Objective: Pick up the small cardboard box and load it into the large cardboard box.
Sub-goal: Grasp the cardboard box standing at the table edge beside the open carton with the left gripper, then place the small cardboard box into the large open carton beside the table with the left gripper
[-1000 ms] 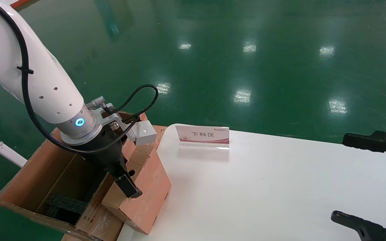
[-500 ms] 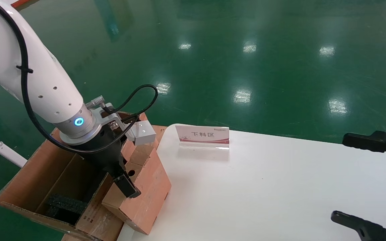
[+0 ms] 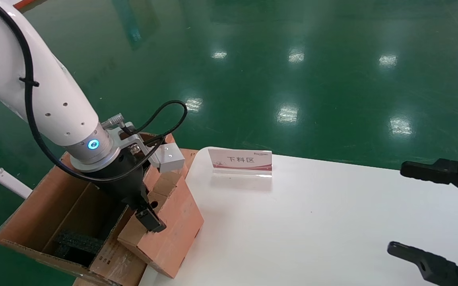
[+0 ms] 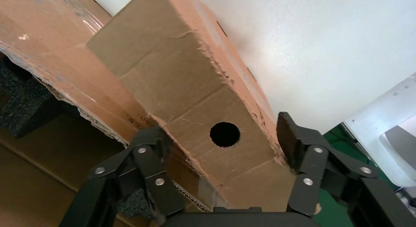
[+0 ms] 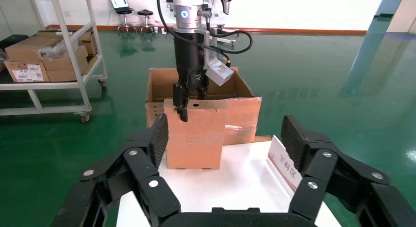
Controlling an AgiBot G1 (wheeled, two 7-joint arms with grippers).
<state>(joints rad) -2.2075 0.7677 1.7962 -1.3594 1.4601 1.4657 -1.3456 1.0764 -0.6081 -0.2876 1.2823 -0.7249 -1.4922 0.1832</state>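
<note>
The small cardboard box (image 3: 173, 226), orange-brown with a round hole in its top flap, stands at the white table's left edge, leaning against the large cardboard box (image 3: 46, 206). My left gripper (image 3: 149, 214) is closing on the small box's top end, one finger on each long side, the hole between them. The left wrist view shows this gripper (image 4: 219, 136) on the small box (image 4: 186, 80), beside the large box's taped flap (image 4: 59, 55). Black foam (image 3: 78, 242) lies inside the large box. My right gripper (image 3: 398, 208) is open and empty at the table's right side.
A white table (image 3: 312, 222) carries a small sign with red print (image 3: 240, 161) near its back edge. The large box stands off the table's left edge on the green floor. A shelving cart with cartons (image 5: 49, 50) stands far behind it.
The small box's lower end has shifted slightly left toward the large box, with my left gripper on it. My right gripper has closed a little.
</note>
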